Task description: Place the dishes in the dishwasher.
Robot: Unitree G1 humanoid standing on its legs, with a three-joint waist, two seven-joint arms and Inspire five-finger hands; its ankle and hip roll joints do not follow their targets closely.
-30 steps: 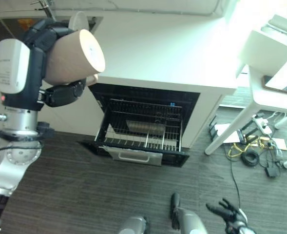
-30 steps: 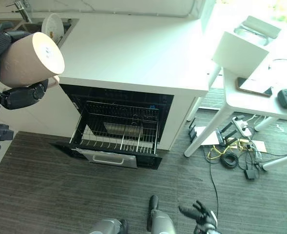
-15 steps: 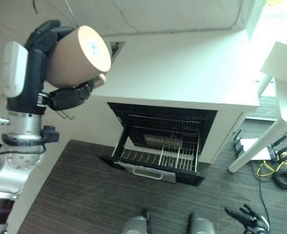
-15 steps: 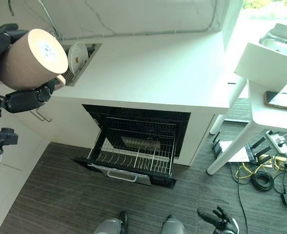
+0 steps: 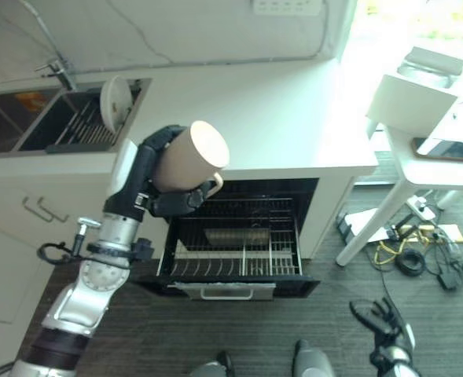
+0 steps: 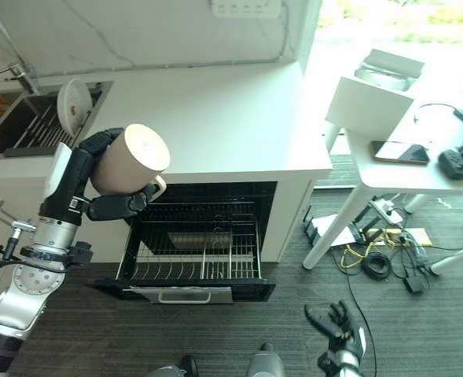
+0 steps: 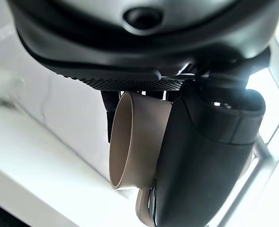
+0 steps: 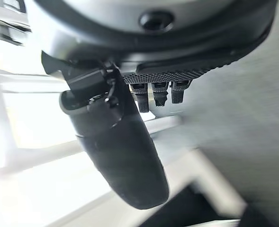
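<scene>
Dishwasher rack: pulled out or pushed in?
Pulled out. The wire rack extends past the counter's front over the lowered door, while the left hand holds a beige mug above.

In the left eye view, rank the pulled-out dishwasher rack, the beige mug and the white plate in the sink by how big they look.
1. Dishwasher rack, plainly largest.
2. Beige mug, though it is held nearer the camera.
3. White plate, smallest, seen nearly edge-on.

Matt beige mug, wire rack
</scene>
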